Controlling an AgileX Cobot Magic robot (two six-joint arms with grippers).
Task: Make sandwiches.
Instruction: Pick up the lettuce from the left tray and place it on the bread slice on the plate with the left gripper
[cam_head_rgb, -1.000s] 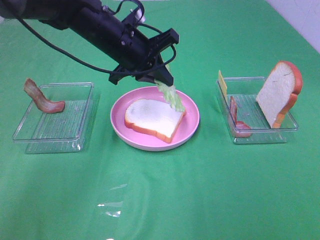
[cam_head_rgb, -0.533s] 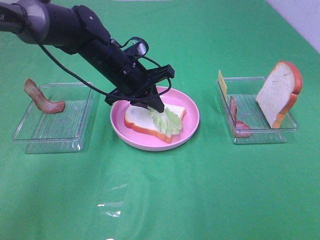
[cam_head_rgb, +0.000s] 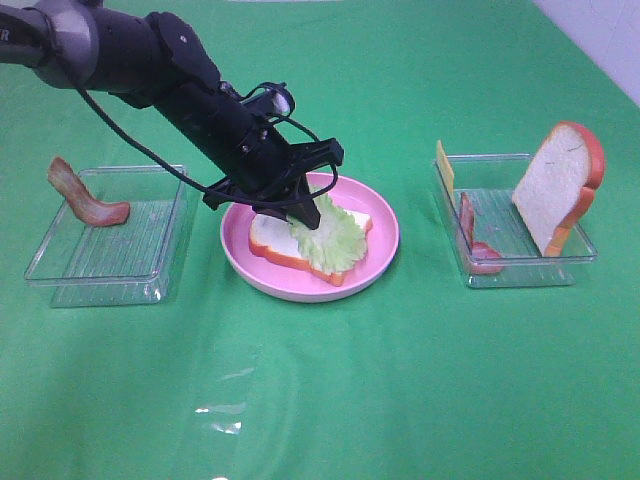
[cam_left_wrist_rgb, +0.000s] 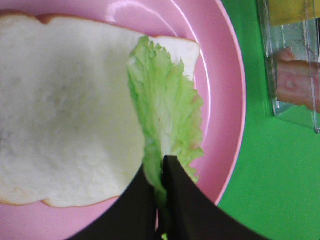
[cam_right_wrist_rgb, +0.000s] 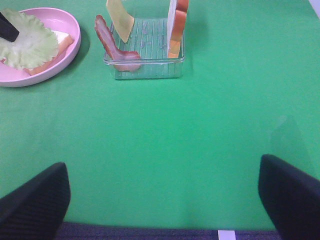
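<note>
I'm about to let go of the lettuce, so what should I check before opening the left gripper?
1. The left gripper is shut on the lettuce: ok, it pinches one end.
2. The lettuce lies over the bread slice: ok, its ruffles reach the crust.
3. The bread slice sits flat inside the pink plate: ok.
4. The pinched end of the lettuce is down on the bread: cannot tell, the fingers hide it.
5. The right gripper is open and away from the plate: ok.
6. The bacon, cheese and second slice wait in the right tray: ok.
</note>
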